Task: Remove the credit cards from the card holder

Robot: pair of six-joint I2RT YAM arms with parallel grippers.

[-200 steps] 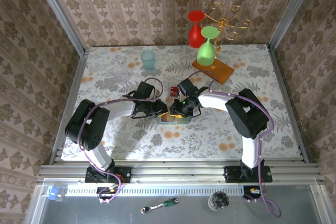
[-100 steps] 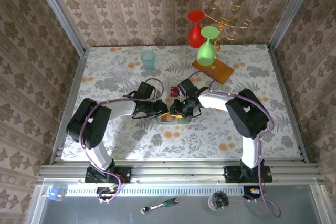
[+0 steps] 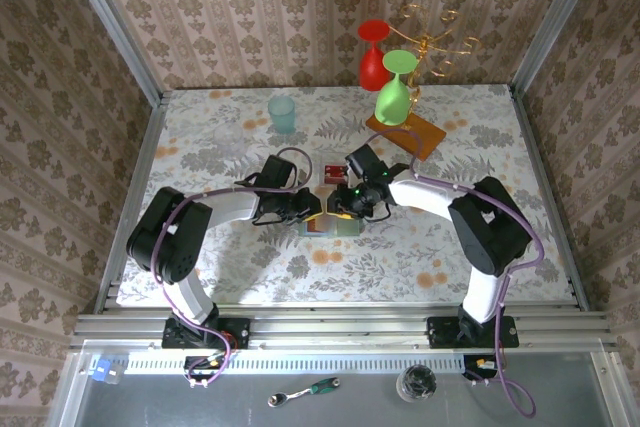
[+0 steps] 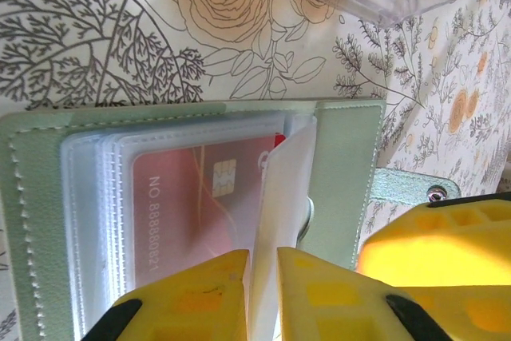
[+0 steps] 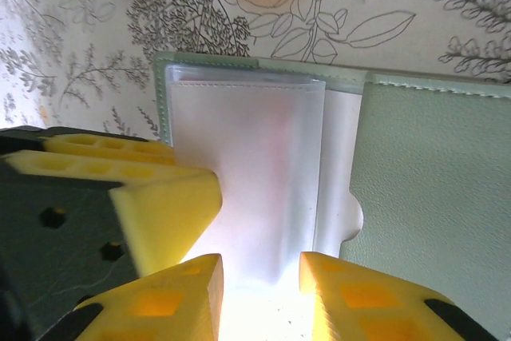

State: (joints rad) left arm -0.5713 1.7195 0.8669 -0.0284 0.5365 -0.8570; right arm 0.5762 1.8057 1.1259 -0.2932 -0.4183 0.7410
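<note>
The grey-green card holder lies open on the flowered table under both grippers. Its clear plastic sleeves hold a red credit card with a chip and printed number. My left gripper is part open around one clear sleeve page, which stands up between its yellow fingers. From the other side, my right gripper has its jaws apart with the frosted sleeves between them, beside the green cover. In the top view the left gripper and right gripper nearly touch.
A clear box with something red inside sits just behind the holder. Farther back are a teal cup, a clear glass, and an orange-brown wooden slab carrying a gold rack with red and green glasses.
The right arm's elbow has swung to the right and its gripper has shifted slightly back over the holder. The left gripper has stayed in place, part open around the sleeve.
</note>
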